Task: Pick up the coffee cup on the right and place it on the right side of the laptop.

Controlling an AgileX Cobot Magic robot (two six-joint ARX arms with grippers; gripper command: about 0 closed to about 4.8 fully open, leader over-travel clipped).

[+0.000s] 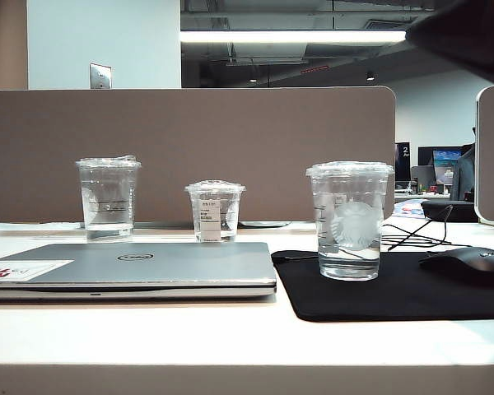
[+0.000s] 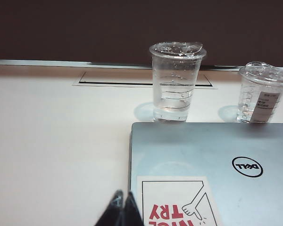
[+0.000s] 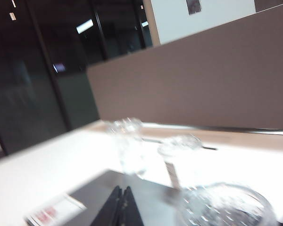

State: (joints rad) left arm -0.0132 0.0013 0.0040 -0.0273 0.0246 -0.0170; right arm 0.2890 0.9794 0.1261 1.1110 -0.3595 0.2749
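Note:
The coffee cup (image 1: 350,220), tall and clear with a white siren logo and a flat lid, stands upright on a black mat to the right of the closed silver laptop (image 1: 140,267). In the blurred right wrist view its lid (image 3: 224,205) lies close below my right gripper (image 3: 121,190), which is shut and empty, to the right of the laptop (image 3: 146,197). In the exterior view only a dark blurred part of the right arm (image 1: 469,33) shows, high above the cup. My left gripper (image 2: 122,195) is shut and empty beside the laptop's (image 2: 212,150) stickered corner.
Behind the laptop stand a tall lined clear cup (image 1: 108,197) and a shorter labelled clear cup (image 1: 215,211). A black mouse (image 1: 469,263) with its cable lies on the mat (image 1: 412,300). A grey divider panel (image 1: 189,140) closes off the back of the white table.

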